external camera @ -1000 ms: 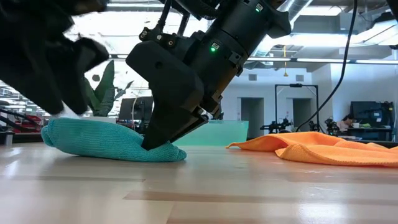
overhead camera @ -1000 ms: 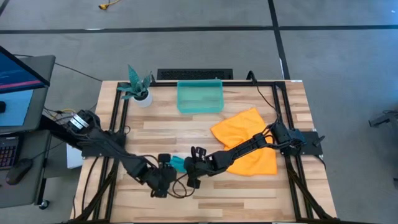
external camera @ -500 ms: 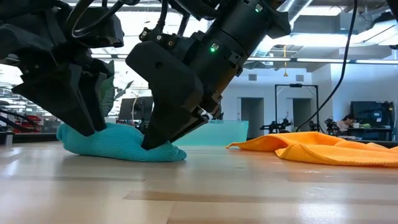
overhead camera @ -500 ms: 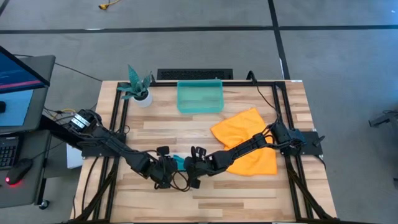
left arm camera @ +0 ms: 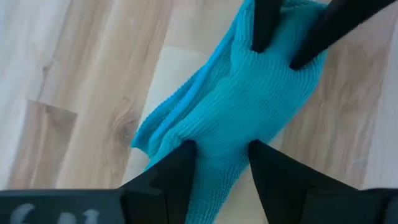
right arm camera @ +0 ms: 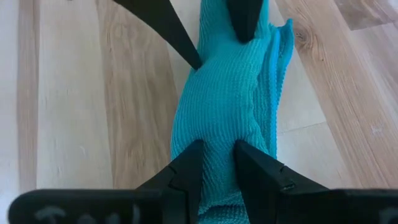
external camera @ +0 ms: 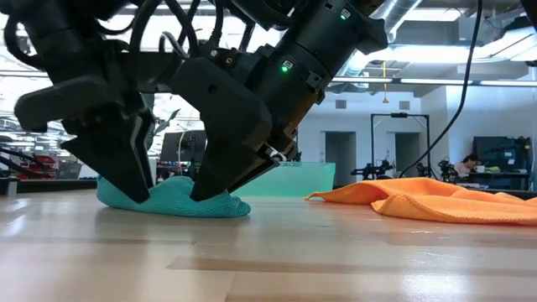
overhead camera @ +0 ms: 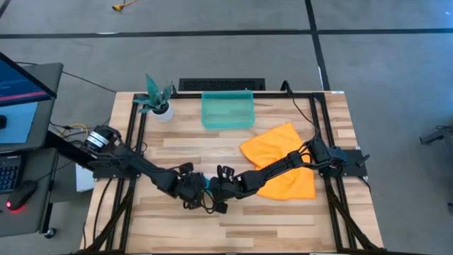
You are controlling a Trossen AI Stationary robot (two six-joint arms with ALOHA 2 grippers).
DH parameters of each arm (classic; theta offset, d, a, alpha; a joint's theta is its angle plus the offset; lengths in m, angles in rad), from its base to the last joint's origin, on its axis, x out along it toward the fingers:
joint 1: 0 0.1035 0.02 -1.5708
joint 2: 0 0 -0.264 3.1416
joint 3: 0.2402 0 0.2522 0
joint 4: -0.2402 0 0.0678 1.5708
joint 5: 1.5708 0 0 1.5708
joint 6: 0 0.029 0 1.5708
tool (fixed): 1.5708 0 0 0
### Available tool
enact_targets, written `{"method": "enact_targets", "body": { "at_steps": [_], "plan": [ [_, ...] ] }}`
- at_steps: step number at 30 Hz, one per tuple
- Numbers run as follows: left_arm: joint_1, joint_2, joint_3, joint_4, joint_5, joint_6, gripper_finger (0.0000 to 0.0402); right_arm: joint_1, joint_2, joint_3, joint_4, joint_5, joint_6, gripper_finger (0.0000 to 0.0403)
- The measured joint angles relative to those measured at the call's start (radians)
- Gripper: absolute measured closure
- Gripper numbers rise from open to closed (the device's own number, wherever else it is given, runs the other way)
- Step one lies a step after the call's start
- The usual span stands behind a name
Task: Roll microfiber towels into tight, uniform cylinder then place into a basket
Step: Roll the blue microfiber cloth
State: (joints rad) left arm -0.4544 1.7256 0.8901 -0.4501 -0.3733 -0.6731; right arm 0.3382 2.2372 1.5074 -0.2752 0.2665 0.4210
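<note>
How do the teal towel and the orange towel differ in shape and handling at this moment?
The teal towel is bunched into a narrow roll; the orange towel lies spread out and rumpled. The left end effector and right end effector are each part open at an end of the teal towel; no end effector grips the orange one, though the right arm passes over it. Both lie on the wooden table, outside the basket.

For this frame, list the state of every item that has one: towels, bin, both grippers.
Teal towel: bunched into a rough roll on the table, a part-open gripper at each end.
Orange towel: spread loose on the table, unrolled, under the right arm.
Basket: upright, empty.
Left gripper: part open at the teal towel.
Right gripper: part open at the teal towel.
</note>
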Motion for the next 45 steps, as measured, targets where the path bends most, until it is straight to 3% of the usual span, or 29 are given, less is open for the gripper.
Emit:
{"method": "enact_targets", "body": {
  "at_steps": [8,16,26,33,45],
  "plan": [
    [0.004,0.02,0.0,-0.006,0.015,-0.037,0.0249,0.003,0.0,0.0,-0.003,-0.004,0.0,0.0283],
    [-0.032,0.022,-0.002,-0.006,0.024,-0.251,0.0249,0.011,0.0,0.0,-0.004,0.0,-0.002,0.0277],
    [-0.076,0.024,-0.004,-0.002,-0.018,-0.496,0.0249,-0.007,-0.004,0.0,-0.006,-0.014,-0.009,0.0233],
    [-0.075,0.024,-0.003,0.006,-0.006,-0.531,0.0249,-0.033,-0.033,0.021,-0.14,-0.02,-0.01,0.0216],
    [-0.076,0.025,-0.004,0.031,-0.004,-0.546,0.0249,-0.033,-0.054,0.021,-0.25,-0.007,-0.016,0.0225]
  ]
}}
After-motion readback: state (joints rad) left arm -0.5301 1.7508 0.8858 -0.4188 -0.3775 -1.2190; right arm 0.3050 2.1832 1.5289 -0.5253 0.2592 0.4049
